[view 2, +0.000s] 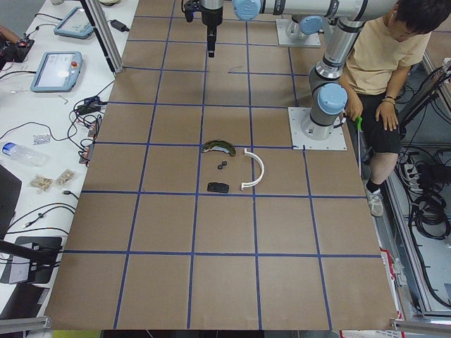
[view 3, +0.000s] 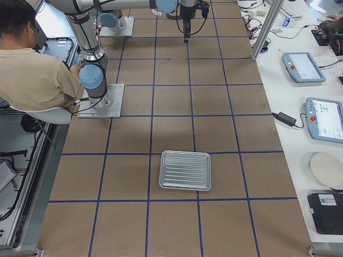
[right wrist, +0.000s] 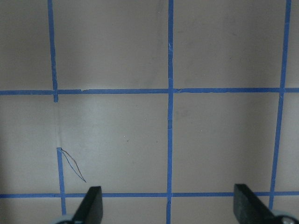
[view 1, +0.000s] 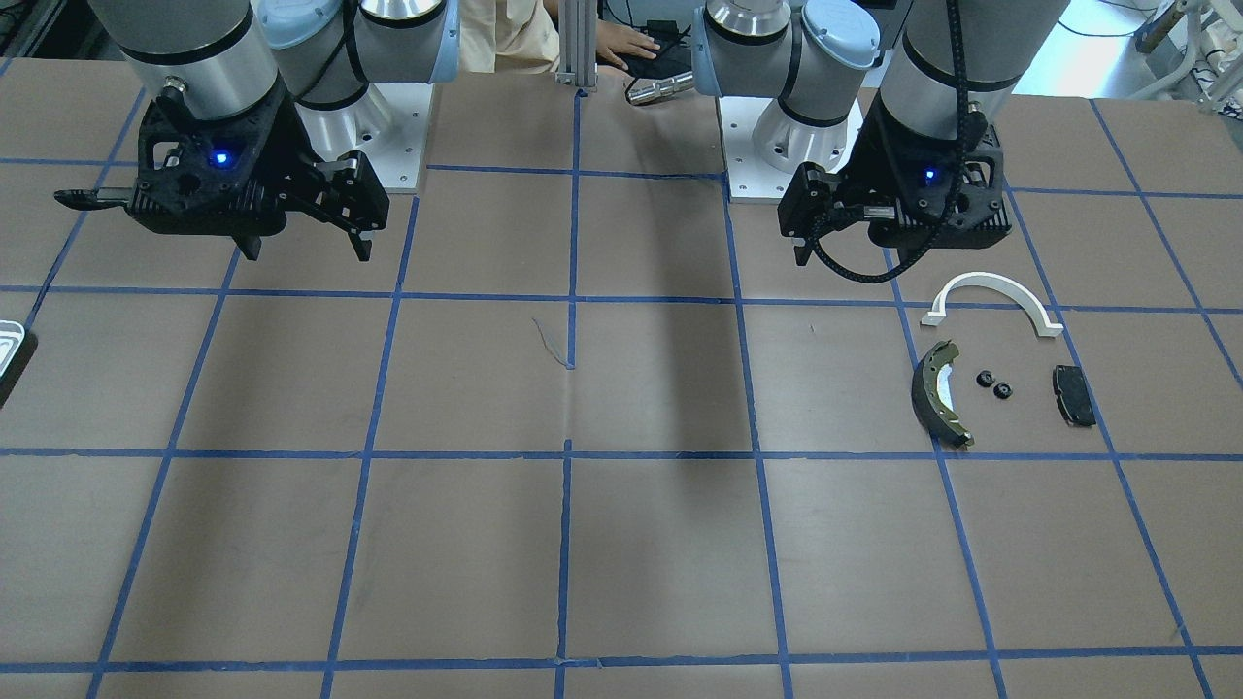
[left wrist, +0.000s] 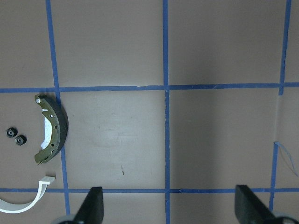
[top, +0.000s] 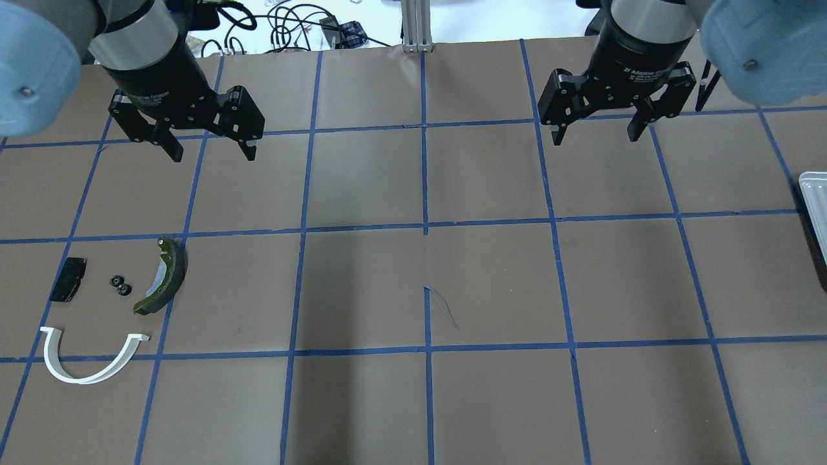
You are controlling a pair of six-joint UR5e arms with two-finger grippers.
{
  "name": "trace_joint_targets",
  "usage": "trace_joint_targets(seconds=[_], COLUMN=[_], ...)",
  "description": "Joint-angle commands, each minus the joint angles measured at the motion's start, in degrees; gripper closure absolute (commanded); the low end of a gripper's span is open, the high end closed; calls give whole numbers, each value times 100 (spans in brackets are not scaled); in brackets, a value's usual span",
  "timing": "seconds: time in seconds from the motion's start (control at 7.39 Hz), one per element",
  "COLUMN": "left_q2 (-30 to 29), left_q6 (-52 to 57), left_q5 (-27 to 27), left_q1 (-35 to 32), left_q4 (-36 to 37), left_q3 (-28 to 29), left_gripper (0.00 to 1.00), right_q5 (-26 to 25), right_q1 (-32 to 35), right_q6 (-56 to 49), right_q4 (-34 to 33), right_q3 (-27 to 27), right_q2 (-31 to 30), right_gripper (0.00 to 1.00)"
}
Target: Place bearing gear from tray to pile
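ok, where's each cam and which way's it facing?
Overhead: behind robot, looks forward-down; left gripper, right gripper.
Front: across table, faces robot; both grippers.
Left side: robot's left end; left arm, brake shoe.
Right side: opposite end; right arm, tray.
Left wrist: down; fingertips, brake shoe.
Right wrist: down; fingertips, table.
Shared: overhead, front show brake shoe.

You see a matt paper-like tabletop [top: 491, 284], a ridged silvery metal tray [view 3: 185, 170] and a smooth white plastic arch [view 1: 991, 280].
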Motion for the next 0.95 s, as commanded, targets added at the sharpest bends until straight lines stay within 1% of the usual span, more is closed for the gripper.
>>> trace_joint_targets(seconds=[0.0,0.14,0.81], left_q2=[-26,-70,-9], left_q6=[-338,-146,-56], left_q5=[-87,-113,-148], left_q1=[23,32,14], left_q4=[-606,-819,-768], left_q3=[238,301,214], left_gripper=[0,0,0], right_q5=[-24,-24,-24], right_q1=[-2,-10,-19], right_q6=[28,37,37], right_q4=[-1,-1,8], right_q3=[-1,-1,-1], right_q2=[1,1,1], right_gripper=[0,0,0])
